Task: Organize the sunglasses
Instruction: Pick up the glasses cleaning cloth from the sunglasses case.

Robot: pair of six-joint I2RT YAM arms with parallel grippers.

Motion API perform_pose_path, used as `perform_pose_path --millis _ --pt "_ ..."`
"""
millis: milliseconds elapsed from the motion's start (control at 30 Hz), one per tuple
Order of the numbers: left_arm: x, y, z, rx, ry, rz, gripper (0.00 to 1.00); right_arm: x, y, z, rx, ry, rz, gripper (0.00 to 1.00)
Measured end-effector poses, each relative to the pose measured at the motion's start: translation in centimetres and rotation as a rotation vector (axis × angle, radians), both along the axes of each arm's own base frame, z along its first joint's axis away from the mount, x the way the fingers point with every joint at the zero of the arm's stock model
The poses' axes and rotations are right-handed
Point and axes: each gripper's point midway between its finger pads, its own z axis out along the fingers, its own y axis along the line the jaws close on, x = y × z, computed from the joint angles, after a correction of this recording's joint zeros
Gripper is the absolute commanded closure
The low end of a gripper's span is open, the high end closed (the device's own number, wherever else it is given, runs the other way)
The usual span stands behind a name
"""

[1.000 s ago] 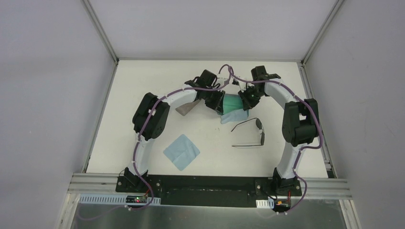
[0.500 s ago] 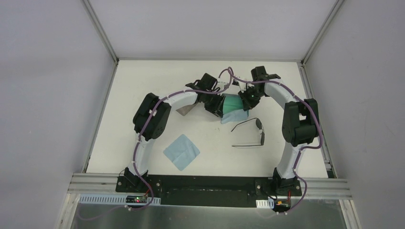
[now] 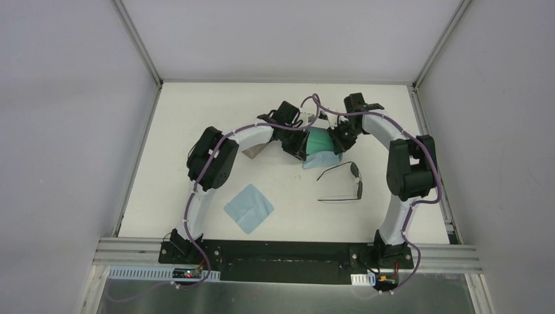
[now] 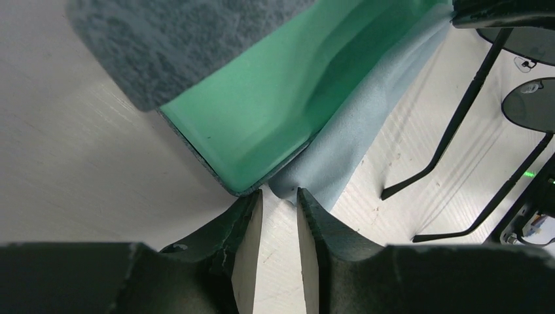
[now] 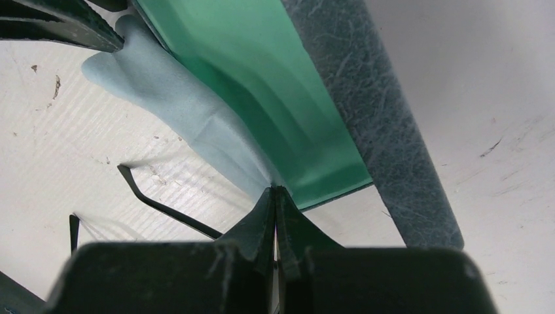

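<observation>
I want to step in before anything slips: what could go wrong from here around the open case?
1. The right hand is shut right where the light blue cloth meets the green lining of the open case; pulling may drag the case along.
2. The sunglasses lie unfolded close beside the cloth; a sliding case or cloth could shove them.

Top cam overhead; wrist cams close, share case

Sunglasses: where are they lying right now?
In the top view the sunglasses lie unfolded on the table, right of centre, just nearer than the green case and right of the loose cloth.
</observation>
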Motion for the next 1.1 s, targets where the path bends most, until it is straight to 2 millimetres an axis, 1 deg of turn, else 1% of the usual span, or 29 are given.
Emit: perform_pose_path --millis 100,267,367,900,1100 --pt "0.02 -0.06 0.03 -0.002 0.004 0.004 0.78 -0.13 -0.04 -0.13 -0.001 0.004 0.000 1.00" --pt "-0.18 -0.33 -0.18 -0.015 0.018 -0.003 0.94 -0.18 -0.09 -0.21 -0.004 0.006 -0.001 1.00" --pt "-0.30 -0.43 -0.16 -0.022 0.024 -0.008 1.00 -0.21 -0.11 -0.25 -0.005 0.007 -0.002 1.00" --pt "-0.58 -0.67 0.05 -0.039 0.037 -0.018 1.00 -0.19 -0.17 -0.24 -0.008 0.005 -0.003 1.00" --pt "-0.07 -0.67 0.23 -0.032 0.018 -0.007 1.00 -0.09 -0.32 0.06 -0.014 -0.006 -0.006 1.00"
